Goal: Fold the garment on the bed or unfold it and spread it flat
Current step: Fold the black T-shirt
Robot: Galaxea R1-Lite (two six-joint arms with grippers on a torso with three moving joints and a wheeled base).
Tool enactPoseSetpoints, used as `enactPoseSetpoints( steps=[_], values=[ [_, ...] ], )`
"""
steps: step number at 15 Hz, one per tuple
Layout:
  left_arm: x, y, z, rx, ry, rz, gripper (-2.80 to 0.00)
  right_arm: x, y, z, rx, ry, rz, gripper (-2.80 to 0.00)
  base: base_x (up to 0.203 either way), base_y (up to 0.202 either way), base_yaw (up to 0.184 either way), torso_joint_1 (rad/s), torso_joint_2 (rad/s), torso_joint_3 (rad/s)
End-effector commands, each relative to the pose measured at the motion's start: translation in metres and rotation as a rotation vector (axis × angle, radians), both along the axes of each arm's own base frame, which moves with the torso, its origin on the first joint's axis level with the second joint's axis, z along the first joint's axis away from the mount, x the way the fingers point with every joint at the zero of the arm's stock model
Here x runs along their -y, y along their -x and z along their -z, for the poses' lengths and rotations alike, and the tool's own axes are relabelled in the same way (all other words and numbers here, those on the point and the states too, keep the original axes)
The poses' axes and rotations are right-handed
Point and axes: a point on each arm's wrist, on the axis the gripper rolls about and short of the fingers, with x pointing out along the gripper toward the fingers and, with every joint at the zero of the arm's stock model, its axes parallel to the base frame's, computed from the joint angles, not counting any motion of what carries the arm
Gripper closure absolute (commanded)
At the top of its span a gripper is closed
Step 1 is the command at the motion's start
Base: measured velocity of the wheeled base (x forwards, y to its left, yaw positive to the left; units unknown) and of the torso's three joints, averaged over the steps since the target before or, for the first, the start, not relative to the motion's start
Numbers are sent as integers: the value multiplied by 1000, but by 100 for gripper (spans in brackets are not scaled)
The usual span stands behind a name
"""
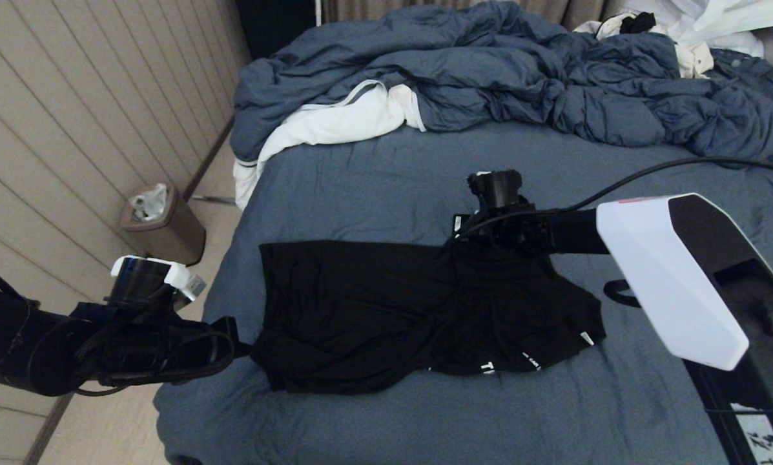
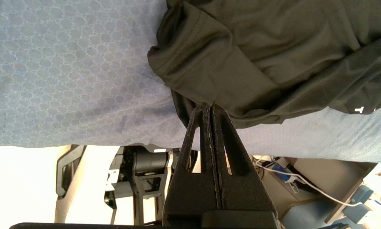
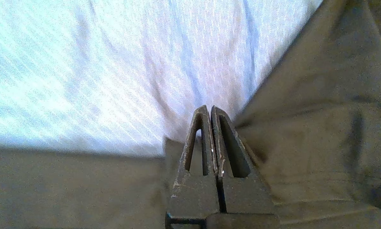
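The black garment (image 1: 360, 310) lies partly folded on the near half of the bed (image 1: 373, 187), with white lettering (image 1: 487, 368) showing at its near edge. My left gripper (image 1: 247, 349) is at the garment's near left corner, by the bed's left edge. Its jaws (image 2: 210, 105) are shut on the fabric's hem (image 2: 273, 47). My right gripper (image 1: 462, 248) is at the garment's far edge, right of centre. Creases run from it toward the near left. In the right wrist view its jaws (image 3: 209, 108) are shut, with dark cloth (image 3: 321, 127) pulled up beside the tips.
A rumpled blue duvet (image 1: 489, 71) with white lining fills the far half of the bed. White clothes (image 1: 702, 26) are piled at the far right. A brown waste bin (image 1: 163, 223) stands on the floor left of the bed, by the panelled wall.
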Motion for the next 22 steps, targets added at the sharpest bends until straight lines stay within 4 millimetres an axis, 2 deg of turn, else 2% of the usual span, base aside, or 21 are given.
enactPoseSetpoints(
  steps=[1,3,5,7,9,11,12,14,17,18,22],
  values=[
    [0,0,0,-2,4,-3,0,4,4,-23,73,-64,21,0,0,0,0,0,0,0],
    [0,0,0,-2,4,-3,0,9,10,-43,114,-109,35,0,0,0,0,0,0,0],
    [0,0,0,-3,5,-4,0,25,17,-51,108,-111,62,0,0,0,0,0,0,0],
    [0,1,0,-3,5,-4,0,52,28,-43,29,-96,79,0,0,0,0,0,0,0],
    [2,2,0,-5,5,4,0,95,50,-33,-103,-123,26,0,0,0,0,0,0,0],
    [4,3,0,-5,5,12,0,149,73,-22,-276,-193,-72,0,0,0,0,0,0,0],
    [5,3,1,-7,6,16,0,164,82,-14,-367,-199,-81,0,0,0,0,0,0,0],
    [6,4,0,-7,6,19,0,181,90,-3,-434,-196,-76,0,0,0,0,0,0,0],
    [8,6,1,-12,5,27,0,195,100,6,-465,-230,-63,0,0,0,0,0,0,0],
    [9,6,2,-13,4,29,0,197,103,6,-468,-259,-93,-280,0,0,0,0,0,0],
    [9,6,3,-16,3,32,0,203,114,20,-515,-250,-132,-280,0,0,0,0,0,0]
  ],
)
